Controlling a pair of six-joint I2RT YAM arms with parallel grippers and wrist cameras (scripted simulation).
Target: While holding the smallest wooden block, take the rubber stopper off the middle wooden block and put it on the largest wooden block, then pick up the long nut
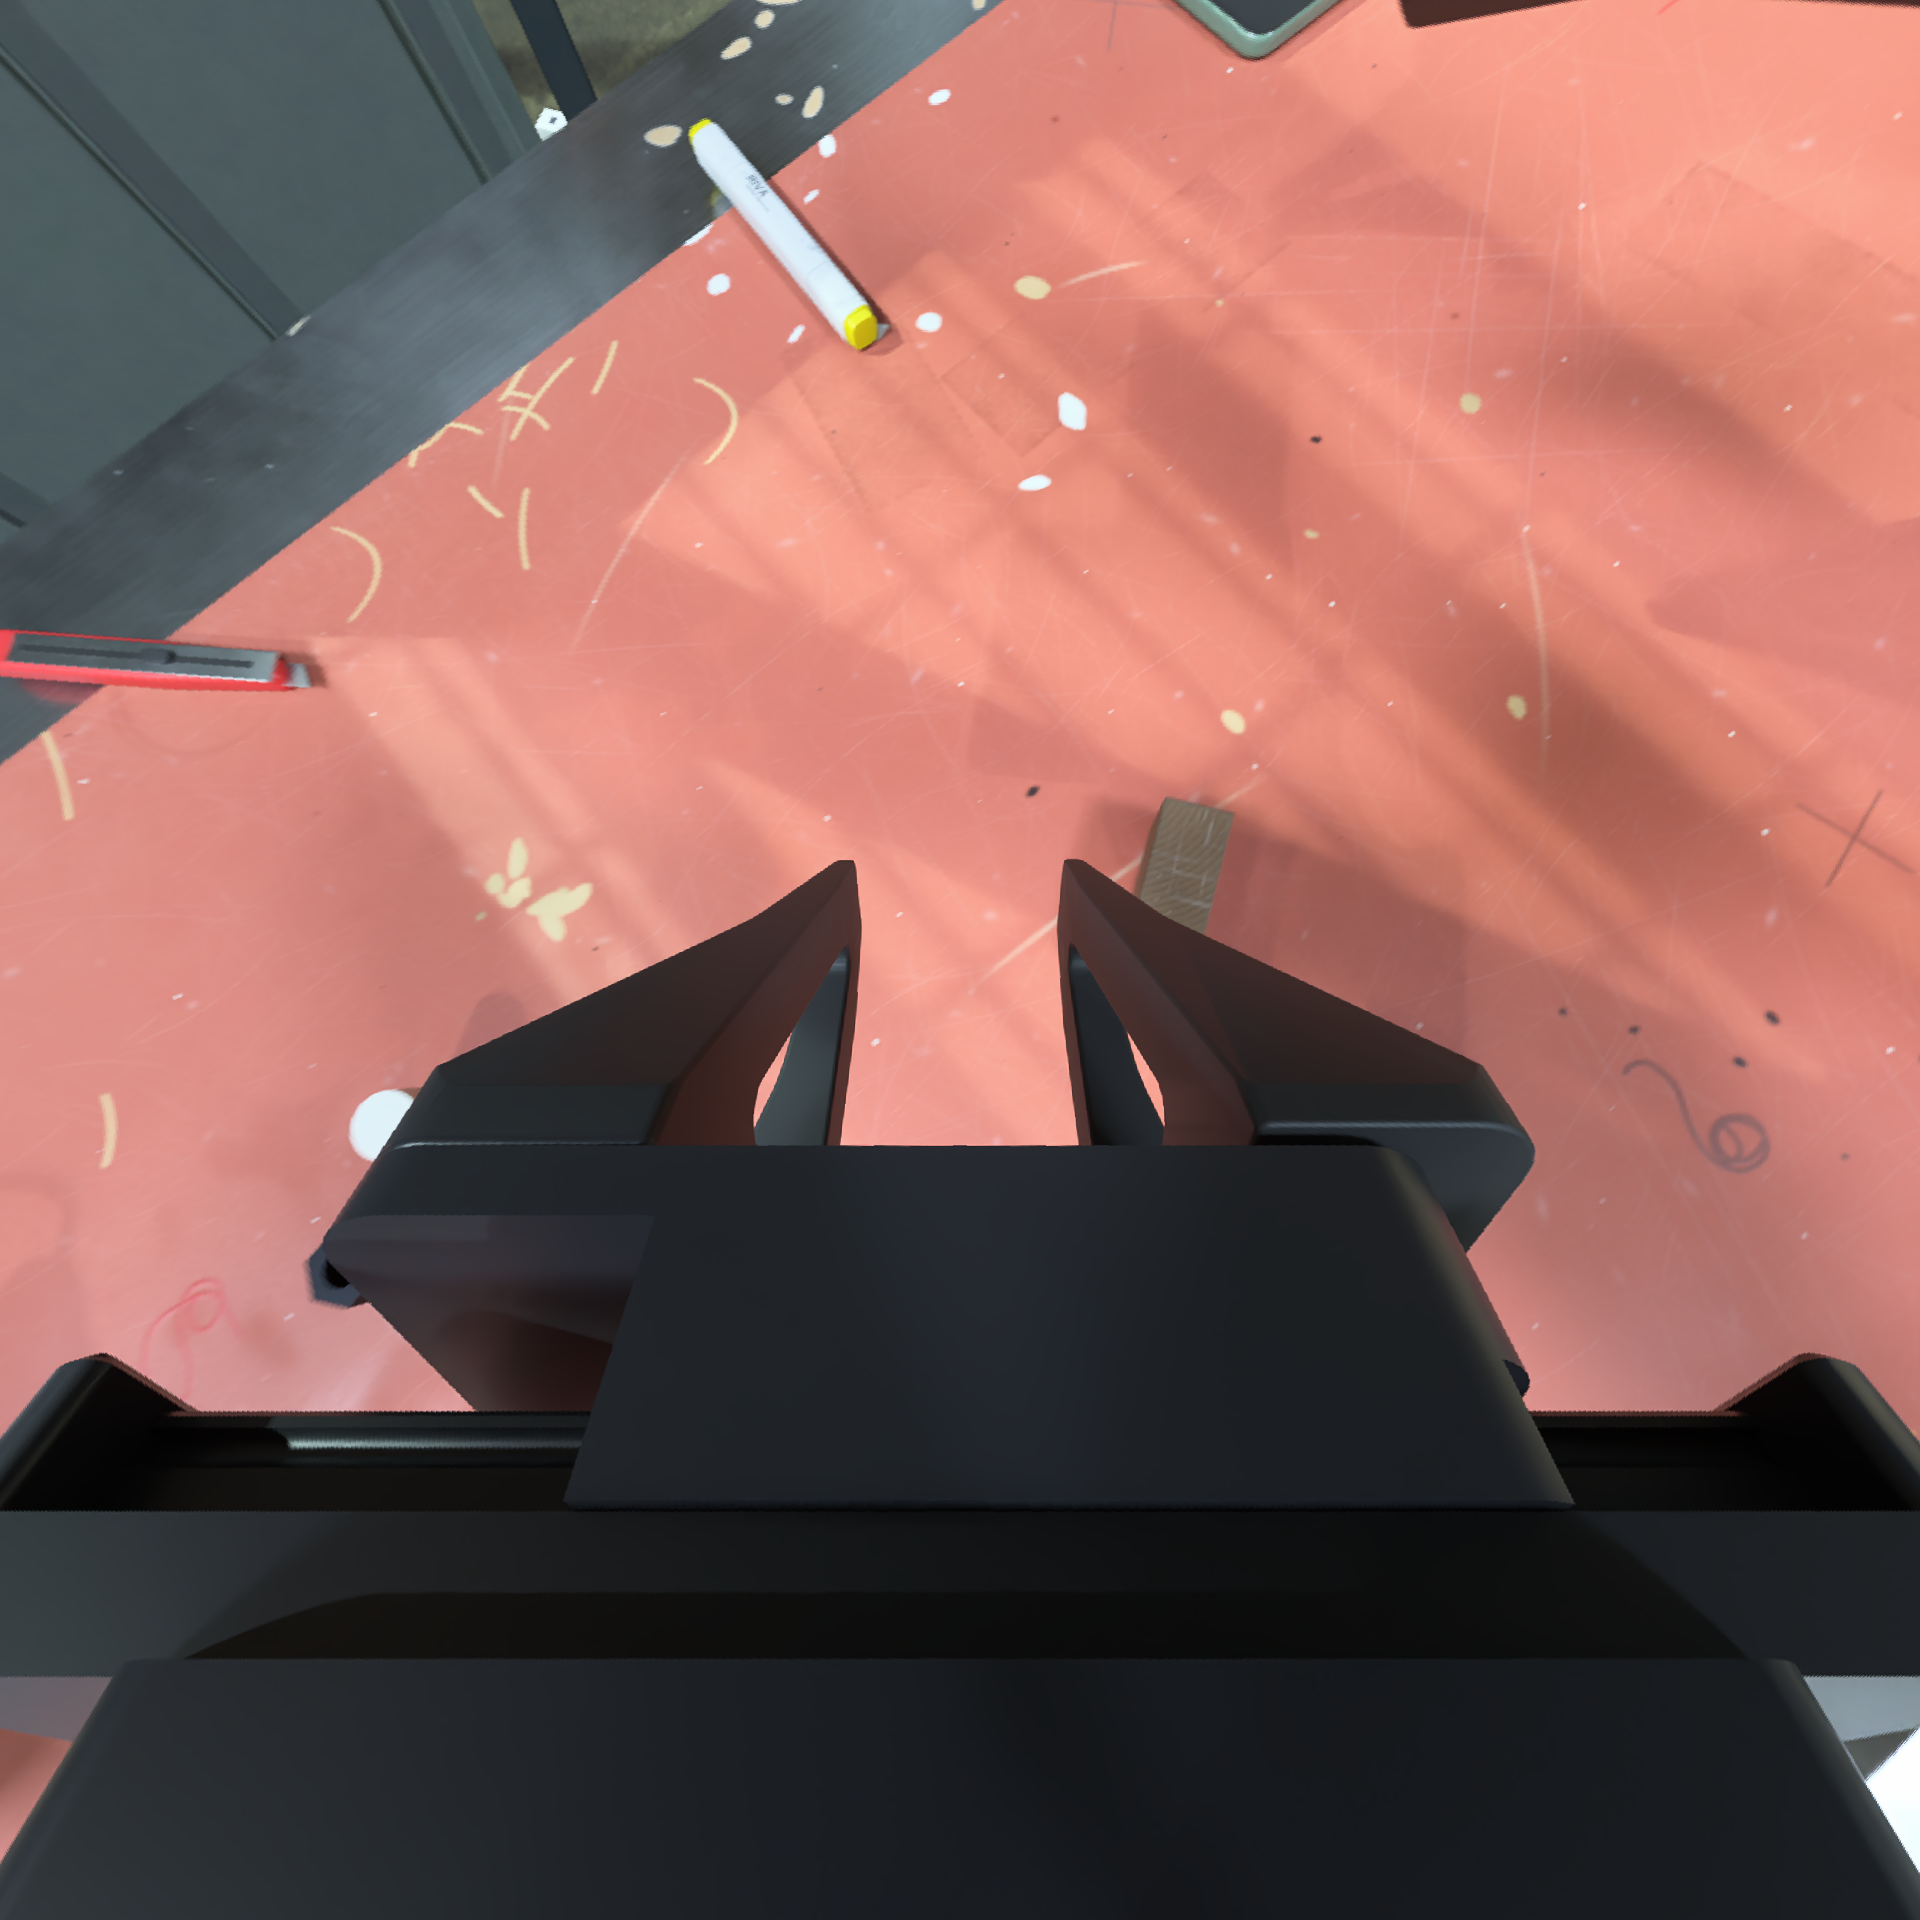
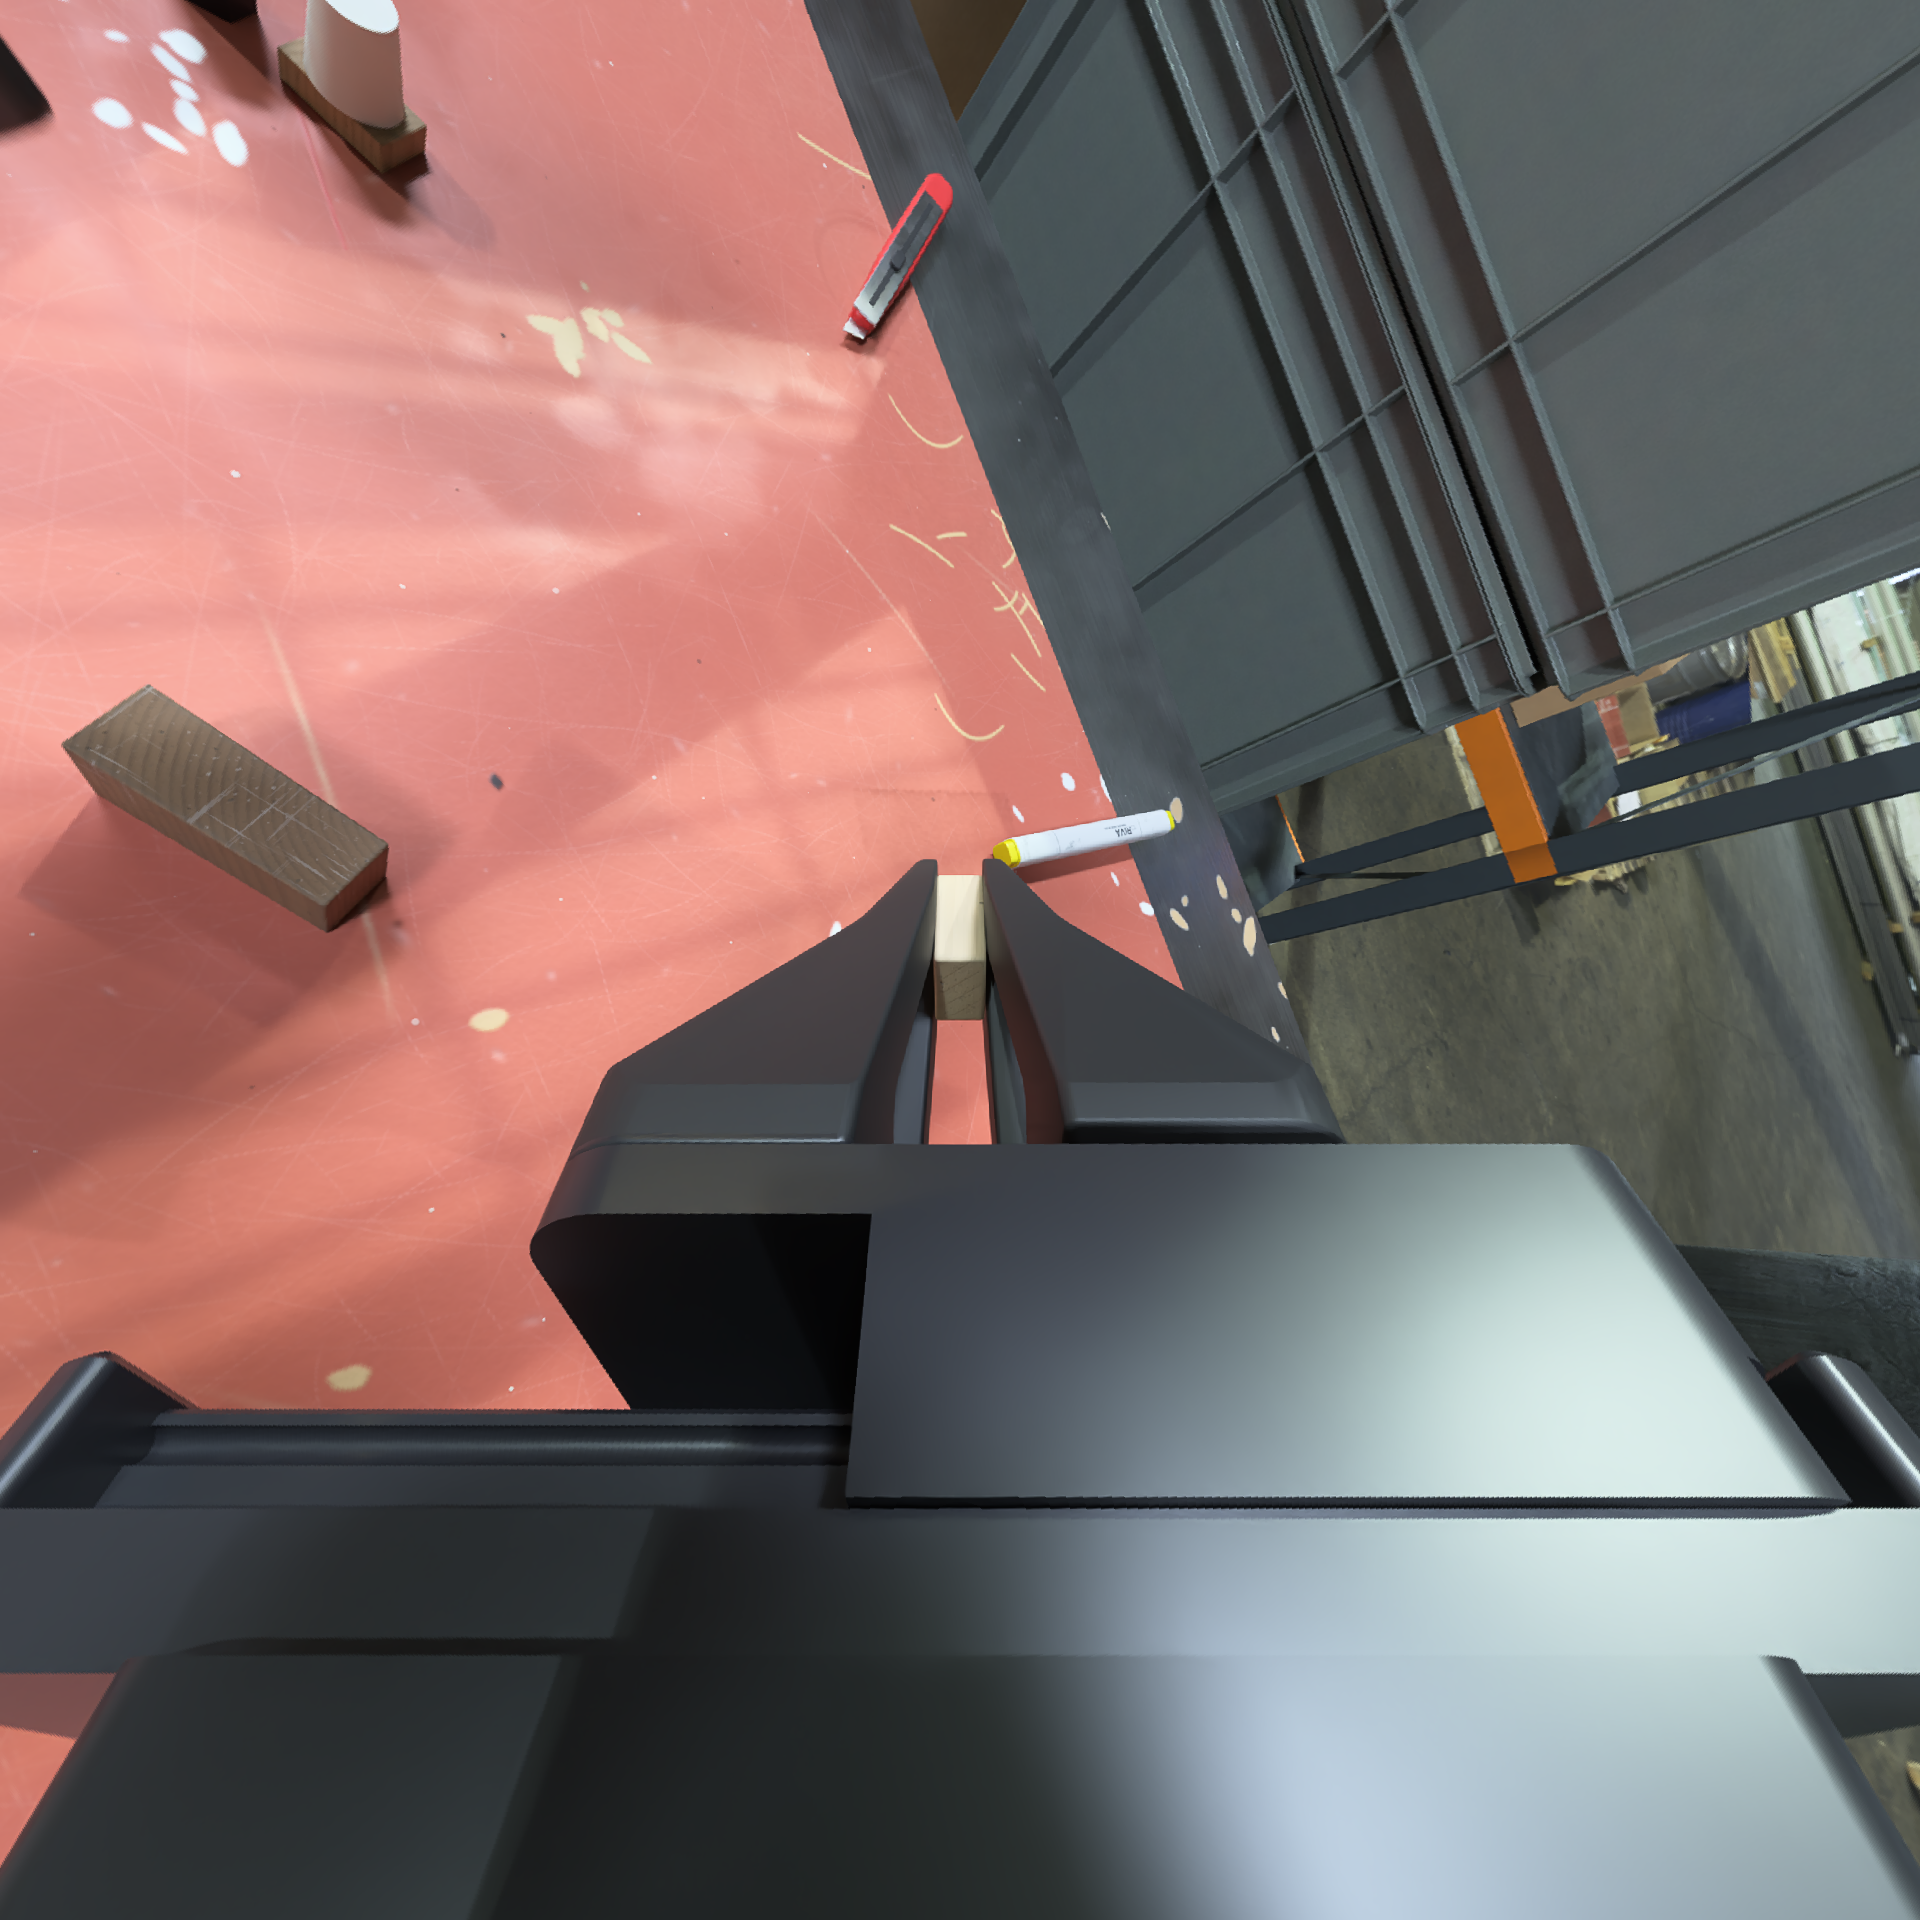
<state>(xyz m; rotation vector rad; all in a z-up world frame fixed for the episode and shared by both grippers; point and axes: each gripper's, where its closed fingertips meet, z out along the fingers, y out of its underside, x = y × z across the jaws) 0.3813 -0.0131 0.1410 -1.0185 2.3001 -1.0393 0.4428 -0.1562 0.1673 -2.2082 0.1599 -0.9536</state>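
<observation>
on my right wrist view the right gripper [image 2: 959, 883] has its jaws clamped on the smallest wooden block [image 2: 958, 945], a pale piece pinched between the two fingers at frame centre, lifted above the pink counter [image 2: 520, 520]. at the top left of that frame i see the rubber stopper [image 2: 355, 57], white and upright, sitting on the middle wooden block [image 2: 353, 130], well apart from my jaws. the largest wooden block [image 2: 223, 805], dark brown, lies flat at the left edge, midway up. just beyond the fingertips, to the right, a white marker [image 2: 1086, 836] with a yellow cap rests near the counter's dark border, and a red box cutter [image 2: 899, 255] lies higher up along the same border.

on my left wrist view the left gripper [image 1: 958, 868] hangs over the counter with its jaws spread apart and nothing between them. a brown wooden block [image 1: 1184, 862] shows just beside the right finger, partly hidden behind it; i cannot tell which block it is. the marker lies in the upper middle, the cutter at the left edge.
</observation>
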